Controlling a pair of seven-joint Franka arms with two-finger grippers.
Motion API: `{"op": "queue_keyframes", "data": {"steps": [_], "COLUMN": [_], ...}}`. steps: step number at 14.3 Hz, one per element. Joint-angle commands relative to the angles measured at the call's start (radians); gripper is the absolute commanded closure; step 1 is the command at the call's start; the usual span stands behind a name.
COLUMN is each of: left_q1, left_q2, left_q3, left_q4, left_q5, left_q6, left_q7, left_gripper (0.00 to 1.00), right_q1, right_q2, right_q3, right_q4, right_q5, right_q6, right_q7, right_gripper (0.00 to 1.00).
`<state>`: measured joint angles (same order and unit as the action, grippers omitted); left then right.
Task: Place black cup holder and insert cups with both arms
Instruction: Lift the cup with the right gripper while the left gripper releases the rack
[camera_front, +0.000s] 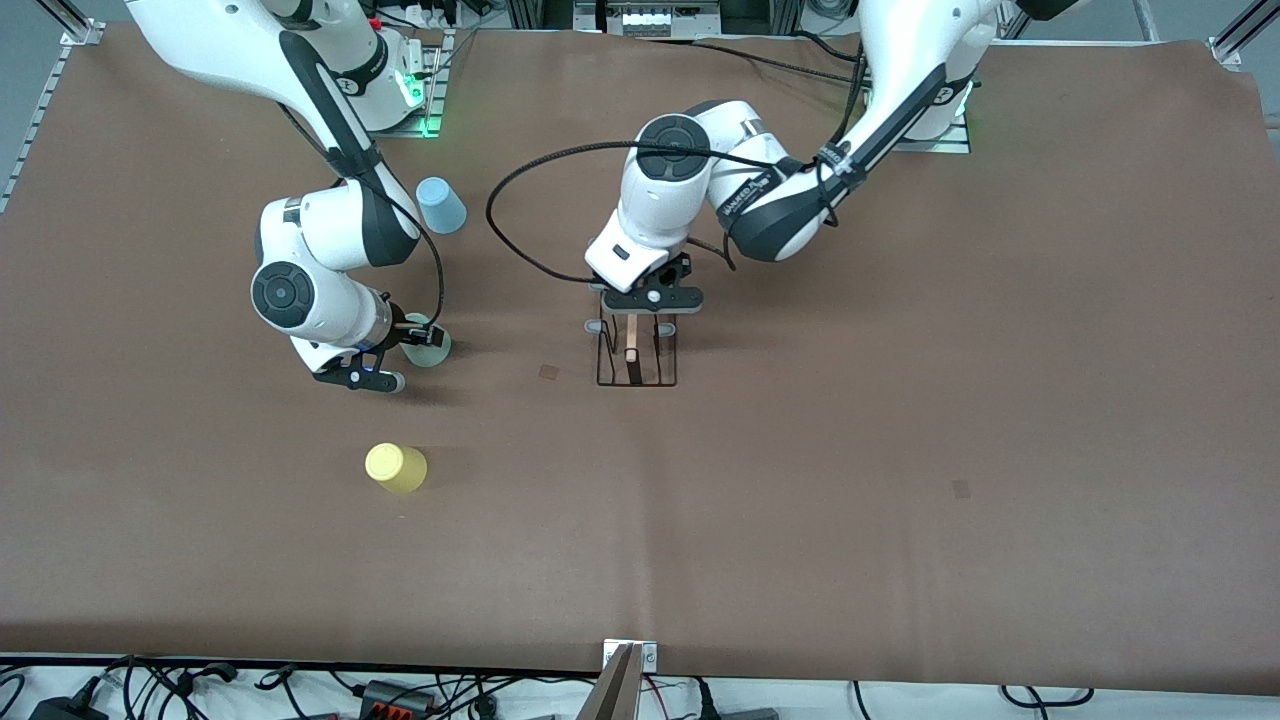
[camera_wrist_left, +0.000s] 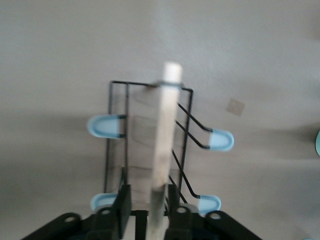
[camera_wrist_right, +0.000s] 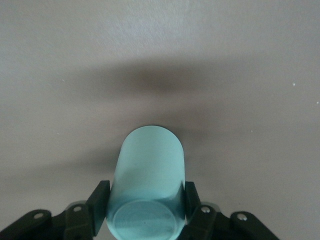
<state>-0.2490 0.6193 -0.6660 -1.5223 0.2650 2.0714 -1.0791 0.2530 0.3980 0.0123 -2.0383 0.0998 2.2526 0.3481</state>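
The black cup holder (camera_front: 637, 360) stands on the brown table near its middle, its wooden rod (camera_wrist_left: 162, 145) on top and pale-tipped prongs (camera_wrist_left: 220, 140) at its sides. My left gripper (camera_front: 641, 318) is over it, open, its fingers (camera_wrist_left: 123, 202) straddling one end of the rod with a gap. My right gripper (camera_front: 418, 336) is shut on the mint green cup (camera_wrist_right: 148, 175), its fingers (camera_wrist_right: 99, 200) against both sides, low over the table toward the right arm's end. The mint cup (camera_front: 429, 344) shows beside that gripper. The light blue cup (camera_front: 441, 205) and yellow cup (camera_front: 396, 467) stand upside down on the table.
The blue cup is close by the right arm's elbow. The yellow cup is nearer the front camera than the right gripper. Small tape marks (camera_front: 549, 372) lie on the brown cover (camera_front: 900, 450). Cables run along the front edge (camera_front: 400, 690).
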Motion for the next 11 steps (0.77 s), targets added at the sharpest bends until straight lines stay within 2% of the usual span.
{"op": "queue_keyframes", "data": {"steps": [1,2,6,8,11], "left_q1": [0.04,0.065,0.201,0.263,0.357], "left_q2": [-0.019,-0.033,-0.072,-0.072,-0.093], "left_q3": [-0.01,-0.014,-0.014,-0.014,-0.012], "left_q4": [0.132,0.148,0.136,0.136,0.134], "left_q5": [-0.038,-0.036,-0.043,-0.043,-0.044], "left_q6": [-0.198,-0.252,-0.283,-0.303,-0.372], "left_q7": [-0.009,0.005,0.224,0.374,0.548], "left_gripper": [0.54,0.54,0.54,0.54,0.53], "right_q1": [0.003,0.005,0.049,0.128,0.265], "right_q2": [-0.019,-0.019,-0.01,-0.016,-0.031], "right_q3": [0.001,0.003,0.011,0.011,0.011], "right_q4": [0.093,0.152,0.424,0.457,0.46], "right_q5": [0.009,0.009,0.024,0.043,0.084], "right_q6": [-0.129,-0.206,-0.503,-0.567,-0.576], "right_q7": [-0.009,-0.009,-0.001,0.04,0.147], "right_gripper": [0.73,0.73,0.74,0.74,0.74]}}
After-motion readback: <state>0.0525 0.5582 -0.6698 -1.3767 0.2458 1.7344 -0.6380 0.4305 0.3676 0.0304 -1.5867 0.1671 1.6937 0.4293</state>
